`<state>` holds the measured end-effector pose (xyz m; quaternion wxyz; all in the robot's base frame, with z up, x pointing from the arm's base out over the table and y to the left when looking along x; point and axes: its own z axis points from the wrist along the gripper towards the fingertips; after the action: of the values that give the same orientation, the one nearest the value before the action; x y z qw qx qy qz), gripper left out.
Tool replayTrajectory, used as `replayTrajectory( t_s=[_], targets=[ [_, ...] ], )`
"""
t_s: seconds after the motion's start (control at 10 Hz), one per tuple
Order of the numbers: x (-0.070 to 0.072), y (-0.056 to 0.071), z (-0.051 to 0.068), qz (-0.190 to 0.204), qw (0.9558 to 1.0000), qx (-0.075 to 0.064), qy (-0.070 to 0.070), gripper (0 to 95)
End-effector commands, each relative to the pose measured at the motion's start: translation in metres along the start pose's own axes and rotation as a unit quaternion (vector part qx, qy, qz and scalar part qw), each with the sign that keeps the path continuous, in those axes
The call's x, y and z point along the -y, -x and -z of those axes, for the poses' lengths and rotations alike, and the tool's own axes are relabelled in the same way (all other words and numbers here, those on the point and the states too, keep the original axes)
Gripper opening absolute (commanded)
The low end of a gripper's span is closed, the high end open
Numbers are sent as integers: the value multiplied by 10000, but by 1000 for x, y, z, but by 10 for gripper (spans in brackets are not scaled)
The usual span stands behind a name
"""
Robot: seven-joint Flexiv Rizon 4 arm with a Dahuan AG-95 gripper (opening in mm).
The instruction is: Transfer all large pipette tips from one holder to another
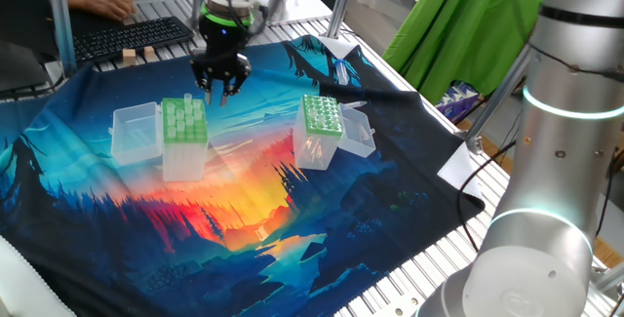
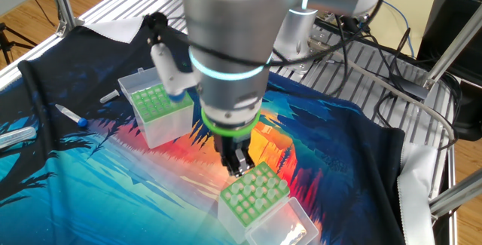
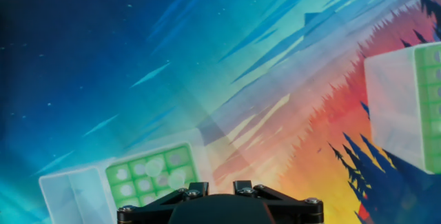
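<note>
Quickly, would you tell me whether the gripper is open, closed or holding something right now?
Gripper: slightly open; no pipette tip visibly held.

A printed cloth (image 3: pixel 207 65) in blues, teal, orange and red fills most of the frame. At the lower left a clear box with a light-green top plate of wide holes (image 3: pixel 148 176) is seen, some holes filled by whitish tip ends (image 3: pixel 178 178). The black gripper body (image 3: pixel 220 207) is seen at the bottom centre, partly covering that box. A second clear box (image 3: pixel 406 107) is cut off at the right edge.
</note>
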<state>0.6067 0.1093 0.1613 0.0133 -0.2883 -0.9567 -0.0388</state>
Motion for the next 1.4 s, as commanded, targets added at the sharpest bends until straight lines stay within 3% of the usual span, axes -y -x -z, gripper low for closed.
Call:
replayTrajectory(
  t_s=[0.1, 0.4, 0.9, 1.4],
  targets=[
    [-3, 3, -1, 53, 10000, 27, 53, 190],
    [-3, 3, -1, -12, 10000, 77, 33, 190],
    [-20, 6, 3, -104, 9999, 55, 7, 190],
    [-31, 8, -3, -166, 9998, 77, 9, 190]
  ],
)
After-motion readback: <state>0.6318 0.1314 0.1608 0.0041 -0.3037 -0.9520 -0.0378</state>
